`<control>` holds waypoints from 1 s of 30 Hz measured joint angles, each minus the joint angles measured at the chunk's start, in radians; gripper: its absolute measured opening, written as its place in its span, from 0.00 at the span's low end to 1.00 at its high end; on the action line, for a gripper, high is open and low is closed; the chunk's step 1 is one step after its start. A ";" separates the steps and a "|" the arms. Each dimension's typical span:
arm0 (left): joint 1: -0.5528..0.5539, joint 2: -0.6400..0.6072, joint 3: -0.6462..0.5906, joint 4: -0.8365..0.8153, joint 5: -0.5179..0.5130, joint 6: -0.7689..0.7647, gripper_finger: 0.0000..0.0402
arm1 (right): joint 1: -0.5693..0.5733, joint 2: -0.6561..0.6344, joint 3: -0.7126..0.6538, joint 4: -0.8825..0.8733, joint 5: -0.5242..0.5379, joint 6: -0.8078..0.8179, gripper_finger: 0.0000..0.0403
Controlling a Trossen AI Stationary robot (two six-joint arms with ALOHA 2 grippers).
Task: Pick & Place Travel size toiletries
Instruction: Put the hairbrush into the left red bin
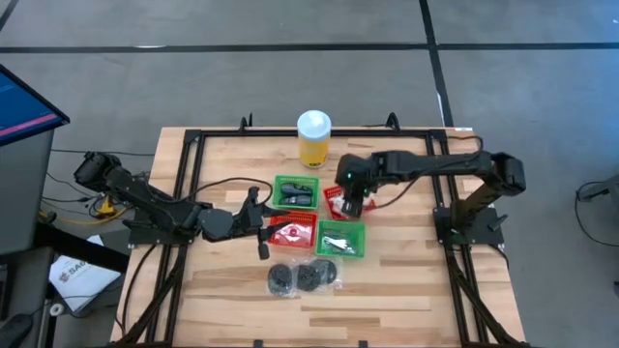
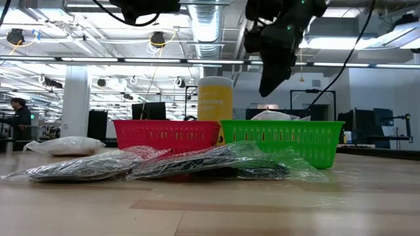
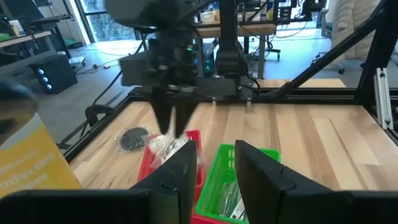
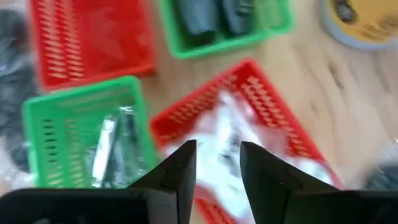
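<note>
My right gripper (image 1: 350,203) hangs open, fingers pointing down, over a red basket (image 4: 273,112) that holds white-and-clear crinkly packets (image 4: 227,134); it also shows in the left wrist view (image 3: 173,121) and the low view (image 2: 270,78). My left gripper (image 1: 259,220) is open and empty, raised beside another red basket (image 1: 290,230). A green basket (image 1: 340,238) holds slim silvery pieces (image 4: 104,152). A second green basket (image 1: 295,191) holds dark items. Black round discs in clear wrap (image 1: 300,277) lie on the table near the front.
A tall yellow bottle with a white cap (image 1: 313,137) stands behind the baskets. One black disc (image 3: 132,138) lies on the table beside the packet basket. A black frame (image 1: 184,174) runs along the table's sides. A person (image 2: 16,115) stands far off in the room.
</note>
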 joint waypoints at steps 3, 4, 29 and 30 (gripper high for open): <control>0.000 0.000 0.000 0.004 0.000 0.000 0.25 | -0.058 -0.008 -0.002 -0.030 0.002 0.000 0.28; 0.000 0.000 0.000 0.004 0.000 0.000 0.25 | -0.077 -0.009 -0.002 -0.031 0.003 0.000 0.28; 0.000 0.000 0.000 0.006 0.000 0.000 0.25 | -0.613 -0.008 -0.236 0.172 -0.001 -0.053 0.28; 0.000 0.000 0.000 0.006 0.000 0.000 0.25 | -0.628 -0.008 -0.242 0.179 -0.001 -0.053 0.28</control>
